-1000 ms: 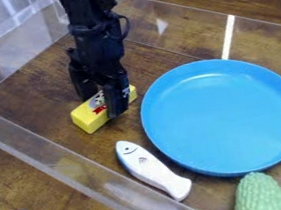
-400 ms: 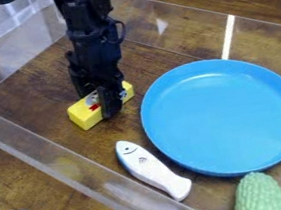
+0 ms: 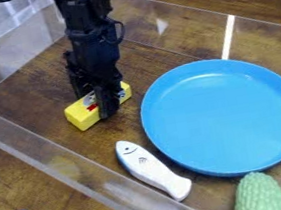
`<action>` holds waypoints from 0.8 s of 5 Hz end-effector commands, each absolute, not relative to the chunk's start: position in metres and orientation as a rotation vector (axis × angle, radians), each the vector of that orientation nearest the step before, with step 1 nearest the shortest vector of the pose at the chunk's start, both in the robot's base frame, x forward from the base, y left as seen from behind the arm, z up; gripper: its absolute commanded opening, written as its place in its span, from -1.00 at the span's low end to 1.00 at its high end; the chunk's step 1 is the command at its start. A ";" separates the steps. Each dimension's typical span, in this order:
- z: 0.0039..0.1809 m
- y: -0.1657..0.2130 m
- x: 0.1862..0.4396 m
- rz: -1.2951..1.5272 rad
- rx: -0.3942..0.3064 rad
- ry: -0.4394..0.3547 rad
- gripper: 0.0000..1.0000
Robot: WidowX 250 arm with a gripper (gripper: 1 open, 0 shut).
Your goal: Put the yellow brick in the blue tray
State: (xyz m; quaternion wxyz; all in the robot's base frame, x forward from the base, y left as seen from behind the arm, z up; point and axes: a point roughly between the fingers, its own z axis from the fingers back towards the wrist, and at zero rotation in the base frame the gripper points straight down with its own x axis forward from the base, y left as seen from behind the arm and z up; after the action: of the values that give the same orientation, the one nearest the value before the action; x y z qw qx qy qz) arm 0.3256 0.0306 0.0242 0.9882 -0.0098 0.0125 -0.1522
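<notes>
While clamped shut by the gripper point(image 3: 104, 98), standing on the wooden table point(image 3: 45, 82) just left of the blue tray point(image 3: 226, 113): one yellow brick point(image 3: 84, 110); likely light, stiff, best pinched across its short sides; also one white fish toy point(image 3: 154, 168), one green vegetable point(image 3: 260, 196).

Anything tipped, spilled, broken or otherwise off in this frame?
Nothing stands out. The gripper is closed on the yellow brick, which sits flat on the table beside the empty blue tray. The white fish toy and green vegetable lie undisturbed.
</notes>
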 end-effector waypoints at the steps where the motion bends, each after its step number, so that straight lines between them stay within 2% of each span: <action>1: 0.052 0.034 0.340 -0.300 0.015 -0.044 -1.00; 4: 0.080 0.031 0.343 -0.304 0.071 -0.030 -1.00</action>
State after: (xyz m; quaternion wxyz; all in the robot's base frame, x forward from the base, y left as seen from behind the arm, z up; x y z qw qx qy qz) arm 0.3279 0.0340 0.0414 0.9880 0.0213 0.0459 -0.1458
